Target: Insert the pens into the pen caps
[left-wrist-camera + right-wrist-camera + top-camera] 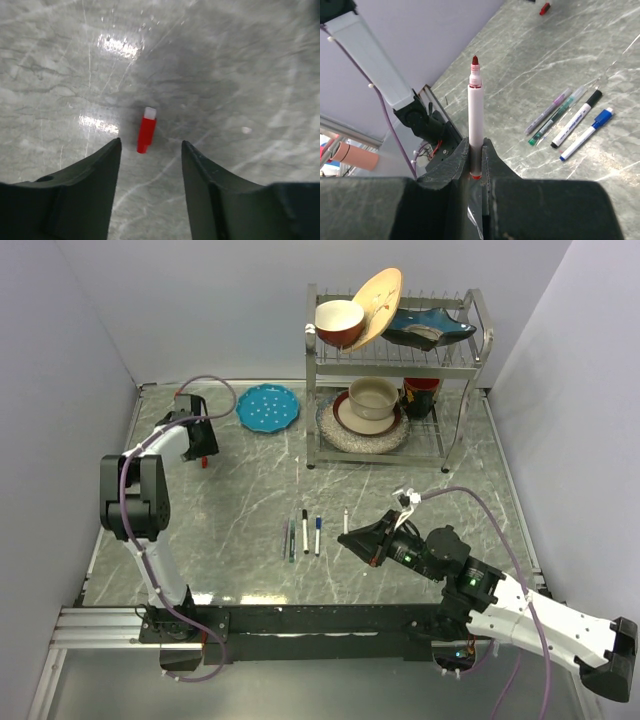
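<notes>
Right gripper (476, 149) clamps the red pen (475, 110) by its tail, nib bared apparently for capping, near the counter's (230, 540) front edge, while the left gripper (150, 150) hangs spread over the red cap (146, 131) lying toward the far-left corner.

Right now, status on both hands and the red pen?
Left hand open over red cap. Right hand shut on red pen, uncapped. Other pens lie apart.

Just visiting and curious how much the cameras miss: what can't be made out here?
Top external view: the pens on the table are too small to tell if capped.
</notes>
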You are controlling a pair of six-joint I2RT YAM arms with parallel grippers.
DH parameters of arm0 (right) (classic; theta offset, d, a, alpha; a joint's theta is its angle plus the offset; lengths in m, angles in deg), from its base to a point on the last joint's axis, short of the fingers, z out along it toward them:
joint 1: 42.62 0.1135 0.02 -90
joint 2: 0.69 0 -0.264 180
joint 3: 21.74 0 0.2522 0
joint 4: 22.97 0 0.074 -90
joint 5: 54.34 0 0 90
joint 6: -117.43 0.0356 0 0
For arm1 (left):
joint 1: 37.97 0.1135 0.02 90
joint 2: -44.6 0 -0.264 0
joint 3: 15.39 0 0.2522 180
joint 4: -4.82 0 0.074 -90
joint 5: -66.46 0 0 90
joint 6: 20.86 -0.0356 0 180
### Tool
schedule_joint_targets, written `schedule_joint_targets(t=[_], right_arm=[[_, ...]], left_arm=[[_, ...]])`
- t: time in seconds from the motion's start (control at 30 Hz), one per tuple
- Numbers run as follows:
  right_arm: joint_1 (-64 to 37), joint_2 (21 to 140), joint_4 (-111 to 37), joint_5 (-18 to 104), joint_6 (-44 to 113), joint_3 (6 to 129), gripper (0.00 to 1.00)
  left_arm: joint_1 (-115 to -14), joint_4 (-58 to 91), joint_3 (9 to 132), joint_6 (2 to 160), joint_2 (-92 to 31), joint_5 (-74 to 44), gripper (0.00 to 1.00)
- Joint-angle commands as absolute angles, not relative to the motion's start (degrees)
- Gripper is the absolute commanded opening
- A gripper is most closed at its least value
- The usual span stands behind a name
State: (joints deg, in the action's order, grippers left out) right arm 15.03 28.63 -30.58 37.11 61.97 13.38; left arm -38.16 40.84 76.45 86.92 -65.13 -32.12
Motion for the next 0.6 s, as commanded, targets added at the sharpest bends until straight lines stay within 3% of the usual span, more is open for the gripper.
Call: schedule_joint_targets(t=[0.0,0.57], right_arm=[[15.13,28.40,-31.02,35.75,59.77,15.31,0.00],[15.04,30.34,-29.96,35.75,60.47,16.19,0.00]], left_arm=[[-36.57,41.69,78.79,83.47,-67.63,-28.82,0.53],[-35.16,43.36,82.92,81.26,-74.49,-26.62,0.39]])
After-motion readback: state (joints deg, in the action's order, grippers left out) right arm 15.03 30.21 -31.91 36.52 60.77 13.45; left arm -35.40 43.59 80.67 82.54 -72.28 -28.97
